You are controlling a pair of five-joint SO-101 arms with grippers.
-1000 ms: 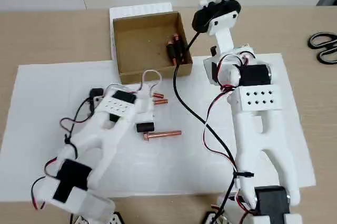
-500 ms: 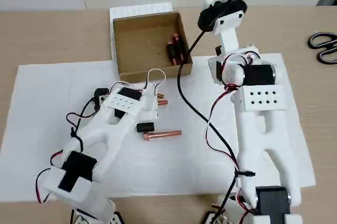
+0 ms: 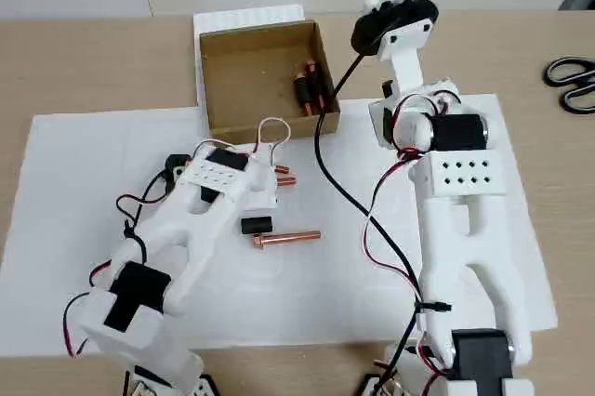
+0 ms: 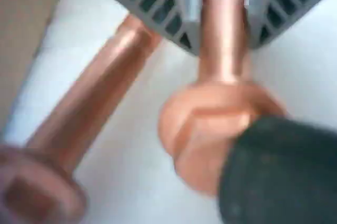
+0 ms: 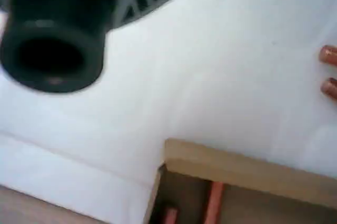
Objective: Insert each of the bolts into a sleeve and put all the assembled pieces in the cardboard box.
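Observation:
My left gripper (image 4: 224, 16) is shut on a copper bolt (image 4: 221, 66), grey ribbed fingers on either side of its shaft. A second bolt (image 4: 89, 113) lies right beside it on the white sheet. From above, both bolt tips (image 3: 283, 175) stick out past the left gripper (image 3: 268, 182). My right gripper (image 5: 68, 8) is shut on a black sleeve (image 5: 50, 56), its open bore facing the camera, held above the sheet near the cardboard box (image 5: 247, 169). The box (image 3: 232, 61) holds assembled pieces (image 3: 311, 87). One more sleeve (image 3: 256, 225) and a bolt (image 3: 286, 239) lie loose.
A white sheet (image 3: 84, 182) covers the middle of the wooden table. Scissors (image 3: 572, 75) lie at the far right edge. A black cable (image 3: 339, 191) trails from the right arm across the sheet. A blurred dark shape (image 4: 279, 176) sits close to the left wrist camera.
The left arm has shifted toward the box and settled over the two bolts. The right arm has moved slightly to the right, still with its sleeve.

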